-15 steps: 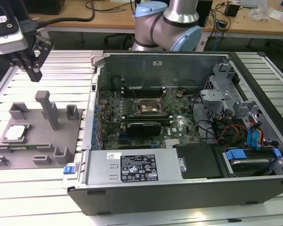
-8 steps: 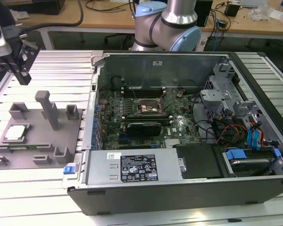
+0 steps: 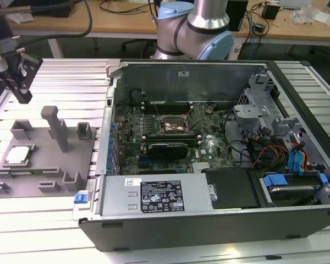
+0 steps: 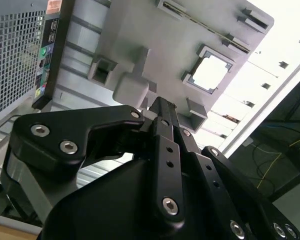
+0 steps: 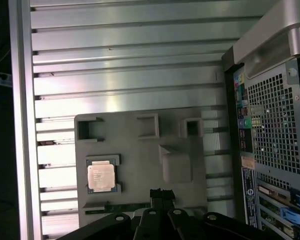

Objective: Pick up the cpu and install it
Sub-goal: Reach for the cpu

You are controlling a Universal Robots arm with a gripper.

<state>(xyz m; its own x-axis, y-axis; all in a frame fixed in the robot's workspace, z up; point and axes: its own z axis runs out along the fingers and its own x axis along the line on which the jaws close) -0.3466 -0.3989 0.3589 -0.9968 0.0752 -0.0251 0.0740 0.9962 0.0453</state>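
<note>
Claw (image 3: 22, 97) hangs above the far corner of the slotted bench (image 3: 71, 82), at the exterior view's left, clear of the surface. In both wrist views its fingers (image 5: 161, 194) look pressed together with nothing between them. Cpu (image 3: 17, 155) lies flat, silver top up, in a square nest on the grey fixture plate (image 3: 41, 151); also seen in the first wrist view (image 5: 101, 176) and the second wrist view (image 4: 210, 73). Claw and cpu are apart, with no contact. A tall grey post (image 3: 58, 129) stands on the same plate, near the cpu. The open computer case (image 3: 209, 220) lies just beside the plate, its dark socket (image 3: 173, 125) exposed on the motherboard.
</note>
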